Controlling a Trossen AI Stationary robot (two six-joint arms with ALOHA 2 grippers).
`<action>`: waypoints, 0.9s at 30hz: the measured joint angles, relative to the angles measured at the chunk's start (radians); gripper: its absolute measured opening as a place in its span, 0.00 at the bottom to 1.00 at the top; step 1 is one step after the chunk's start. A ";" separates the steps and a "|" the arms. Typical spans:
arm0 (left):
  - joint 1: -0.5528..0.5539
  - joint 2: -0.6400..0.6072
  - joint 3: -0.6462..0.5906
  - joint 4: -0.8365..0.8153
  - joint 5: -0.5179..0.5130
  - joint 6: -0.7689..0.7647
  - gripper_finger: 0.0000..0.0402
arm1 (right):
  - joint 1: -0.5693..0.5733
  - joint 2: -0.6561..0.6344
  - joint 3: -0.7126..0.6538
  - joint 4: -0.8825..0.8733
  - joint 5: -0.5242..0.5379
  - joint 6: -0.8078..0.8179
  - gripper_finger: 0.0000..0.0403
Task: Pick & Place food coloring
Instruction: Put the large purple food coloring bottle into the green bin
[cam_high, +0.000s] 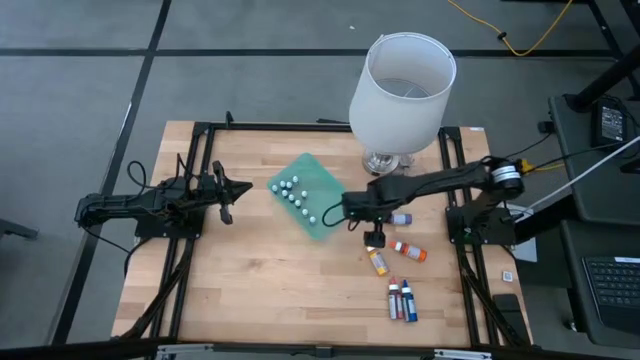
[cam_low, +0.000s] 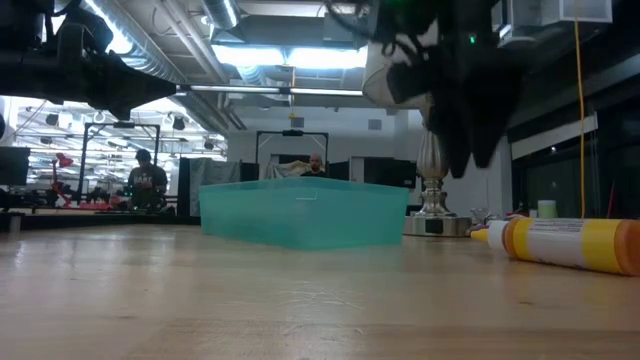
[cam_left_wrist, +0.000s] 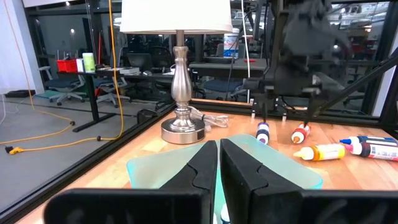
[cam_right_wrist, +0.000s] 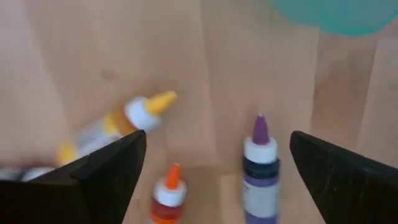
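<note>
The food coloring is split in two groups. Several tiny white-capped bottles lie in the green tray. Finger-sized ones lie on their sides on the wood: purple, orange-red, yellow, and a red and blue pair. My right gripper hovers open above these, pointing down. In its wrist view the yellow, orange-red and purple bottles lie below, between the spread fingers. My left gripper waits shut, left of the tray.
A lamp with a large white shade stands at the table's far edge, just behind my right arm; its metal base sits beside the tray. The black table frame runs around the wood. Bare wood lies toward the near left.
</note>
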 joint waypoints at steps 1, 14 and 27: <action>0.000 0.000 0.000 0.000 0.000 0.000 0.04 | 0.000 0.016 0.000 -0.015 0.014 -0.018 0.98; 0.000 0.000 0.000 0.000 0.000 0.000 0.03 | -0.073 0.081 0.000 -0.047 0.038 -0.137 0.98; 0.000 0.000 0.000 0.000 0.000 0.000 0.02 | -0.142 0.251 0.222 -0.202 0.053 -0.161 0.98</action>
